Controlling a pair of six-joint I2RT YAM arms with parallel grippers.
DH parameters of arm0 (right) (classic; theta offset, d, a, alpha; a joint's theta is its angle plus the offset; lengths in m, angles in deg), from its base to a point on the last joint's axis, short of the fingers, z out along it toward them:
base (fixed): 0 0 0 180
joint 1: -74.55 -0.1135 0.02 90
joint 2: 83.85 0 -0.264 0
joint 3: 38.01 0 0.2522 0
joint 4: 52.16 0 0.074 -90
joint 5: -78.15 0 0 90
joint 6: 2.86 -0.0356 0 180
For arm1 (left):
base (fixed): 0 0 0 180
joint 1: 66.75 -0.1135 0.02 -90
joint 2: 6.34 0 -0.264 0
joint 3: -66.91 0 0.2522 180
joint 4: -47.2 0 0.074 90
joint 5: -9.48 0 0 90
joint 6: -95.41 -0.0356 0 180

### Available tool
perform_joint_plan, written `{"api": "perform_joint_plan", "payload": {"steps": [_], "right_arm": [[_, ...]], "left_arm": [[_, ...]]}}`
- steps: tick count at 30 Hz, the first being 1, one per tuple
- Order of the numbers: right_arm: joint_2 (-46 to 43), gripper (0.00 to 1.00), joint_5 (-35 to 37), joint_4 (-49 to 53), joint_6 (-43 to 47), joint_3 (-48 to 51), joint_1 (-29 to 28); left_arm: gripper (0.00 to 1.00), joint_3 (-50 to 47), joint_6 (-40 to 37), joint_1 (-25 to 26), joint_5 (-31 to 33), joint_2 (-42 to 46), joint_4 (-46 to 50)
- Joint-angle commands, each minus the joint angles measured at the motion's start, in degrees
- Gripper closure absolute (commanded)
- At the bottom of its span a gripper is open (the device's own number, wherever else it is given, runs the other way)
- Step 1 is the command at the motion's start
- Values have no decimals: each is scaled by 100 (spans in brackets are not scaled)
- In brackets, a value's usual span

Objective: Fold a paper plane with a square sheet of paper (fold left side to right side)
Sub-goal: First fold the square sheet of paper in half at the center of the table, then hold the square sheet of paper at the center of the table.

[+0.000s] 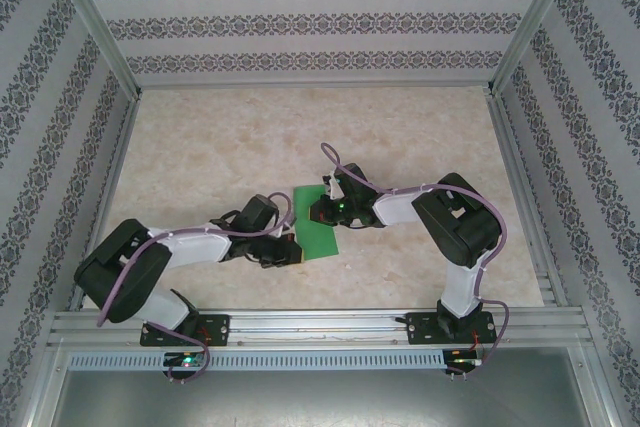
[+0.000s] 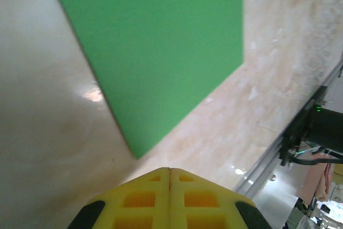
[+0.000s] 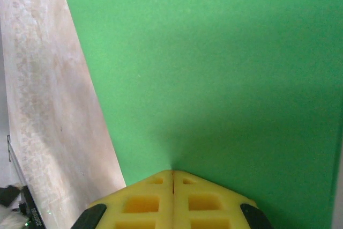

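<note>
The square sheet of paper (image 1: 320, 235) lies flat on the marble-look table between the two arms, bright green and matte; part of its middle and right side is hidden under the right gripper. My left gripper (image 1: 291, 249) is shut with nothing in it, just off the sheet's near left corner. In the left wrist view the yellow fingertips (image 2: 170, 171) meet a short way from that corner of the paper (image 2: 161, 52). My right gripper (image 1: 318, 213) is shut too, its tip (image 3: 172, 173) down over the paper (image 3: 225, 79) near the sheet's left edge, casting a shadow on it.
An aluminium rail (image 1: 320, 325) carrying both arm bases runs along the near edge. Patterned walls and metal frame posts (image 1: 95, 22) close in the table on three sides. The right arm's base (image 2: 321, 127) sits to the right of the left gripper.
</note>
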Motion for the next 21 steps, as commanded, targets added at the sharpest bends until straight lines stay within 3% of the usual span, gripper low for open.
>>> {"api": "perform_joint_plan", "payload": {"steps": [1, 10, 21], "right_arm": [[182, 100, 569, 900, 127, 344, 19], [132, 100, 595, 834, 140, 354, 20], [174, 100, 520, 804, 122, 327, 16]], "left_arm": [[100, 336, -175, -314, -187, 248, 367], [100, 1122, -907, -930, -175, -670, 614], [100, 1870, -1184, -949, 28, -1764, 535]]}}
